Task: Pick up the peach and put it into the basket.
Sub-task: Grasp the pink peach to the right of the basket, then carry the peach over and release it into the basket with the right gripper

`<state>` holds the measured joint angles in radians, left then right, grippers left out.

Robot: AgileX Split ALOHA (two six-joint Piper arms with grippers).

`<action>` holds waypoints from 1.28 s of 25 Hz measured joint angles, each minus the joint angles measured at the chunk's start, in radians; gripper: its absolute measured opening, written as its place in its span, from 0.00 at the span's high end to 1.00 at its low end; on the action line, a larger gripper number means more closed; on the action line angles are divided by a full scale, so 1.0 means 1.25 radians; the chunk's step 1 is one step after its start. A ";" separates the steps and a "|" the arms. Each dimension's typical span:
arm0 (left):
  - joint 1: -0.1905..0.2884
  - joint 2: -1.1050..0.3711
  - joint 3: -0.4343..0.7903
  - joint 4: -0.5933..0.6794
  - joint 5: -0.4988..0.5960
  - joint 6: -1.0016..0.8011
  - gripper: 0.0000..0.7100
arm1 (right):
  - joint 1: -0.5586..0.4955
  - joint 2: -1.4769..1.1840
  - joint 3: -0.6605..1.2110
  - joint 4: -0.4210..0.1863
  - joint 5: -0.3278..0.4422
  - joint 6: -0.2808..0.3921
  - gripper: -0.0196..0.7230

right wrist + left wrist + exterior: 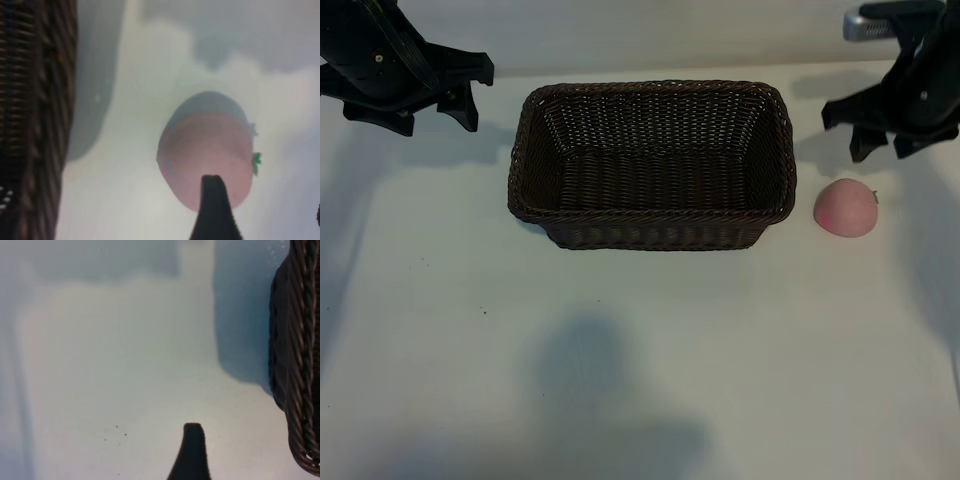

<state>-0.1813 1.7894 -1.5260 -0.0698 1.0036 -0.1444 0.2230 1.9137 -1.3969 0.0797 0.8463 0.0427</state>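
Observation:
The peach (846, 208), pink with a redder blush, lies on the white table just right of the basket (650, 215), a dark brown wicker basket with nothing inside. My right gripper (890, 142) hovers open behind the peach and does not touch it. In the right wrist view the peach (207, 150) lies just beyond one dark finger (215, 205), with a small green leaf on its side and the basket wall (30, 125) beside it. My left gripper (432, 115) stands open at the far left corner, holding nothing. Its wrist view shows one finger (192, 455) over bare table and the basket's rim (300, 365).
The white table (620, 350) stretches bare in front of the basket. A soft shadow (600, 400) falls on its near middle. A silver-grey part (865, 25) of the rig shows at the upper left of the right gripper.

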 joint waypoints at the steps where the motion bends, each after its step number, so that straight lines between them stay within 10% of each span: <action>1: 0.000 0.000 0.000 0.000 -0.001 0.000 0.17 | 0.000 0.000 0.018 0.001 -0.019 0.000 0.32; 16: 0.000 0.000 0.000 0.000 -0.003 0.001 0.17 | 0.000 0.063 0.086 0.095 -0.117 -0.065 0.34; 23: 0.000 0.000 0.000 0.000 -0.003 0.001 0.17 | 0.000 0.076 0.086 0.103 -0.117 -0.063 0.86; 32: 0.000 0.000 0.000 0.000 -0.003 0.001 0.17 | 0.000 0.042 -0.012 0.100 0.032 -0.063 0.91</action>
<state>-0.1813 1.7894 -1.5260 -0.0698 0.9999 -0.1426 0.2230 1.9662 -1.4125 0.2049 0.8865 -0.0356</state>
